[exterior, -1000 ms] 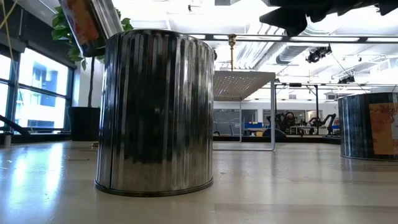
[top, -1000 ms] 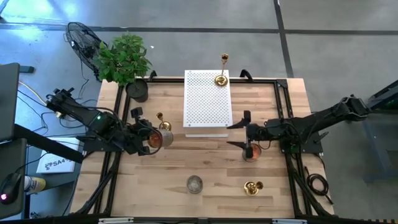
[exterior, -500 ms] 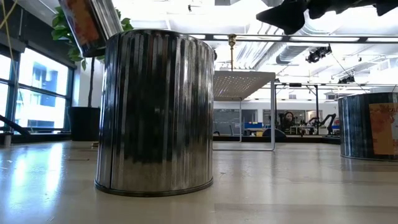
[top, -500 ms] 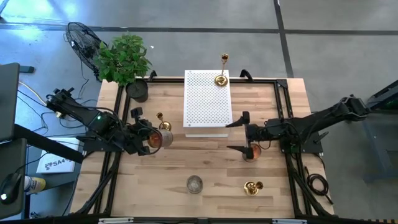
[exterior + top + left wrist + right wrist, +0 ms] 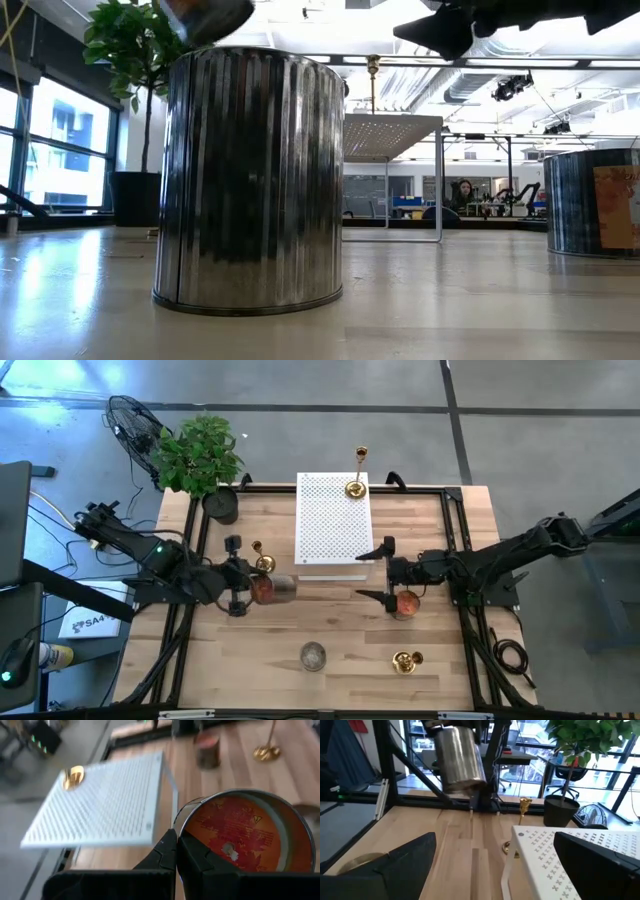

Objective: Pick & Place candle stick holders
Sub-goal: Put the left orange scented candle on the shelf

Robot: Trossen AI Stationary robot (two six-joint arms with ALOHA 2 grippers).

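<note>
Three gold candle stick holders stand on their round bases: one on the white perforated shelf (image 5: 356,484), one on the table (image 5: 262,558) just beyond my left gripper, one near the front right (image 5: 405,659). My left gripper (image 5: 243,588) is shut on a silver tin can (image 5: 278,588) with a red inside, raised off the table. My right gripper (image 5: 378,572) is open and empty above a second can (image 5: 406,603), in front of the shelf's near right corner. My left gripper holds the tin can by its open rim (image 5: 178,833), one finger inside the can and one outside. The fingers slant down from the table's left. The can is lifted clear and is held at a slant, its mouth toward the wrist and its closed end toward the table's right.
The white shelf (image 5: 333,525) stands on legs at the far middle. A third tin can (image 5: 313,656) stands near the front middle. A potted plant (image 5: 200,455) and a fan (image 5: 130,425) are at the far left corner. Bare wood lies between the cans.
My left gripper has gone a little toward the table's right and turned, tipping the held can a little further toward level with its closed end toward the right. My right gripper has gone slightly toward the table's left, still open.
</note>
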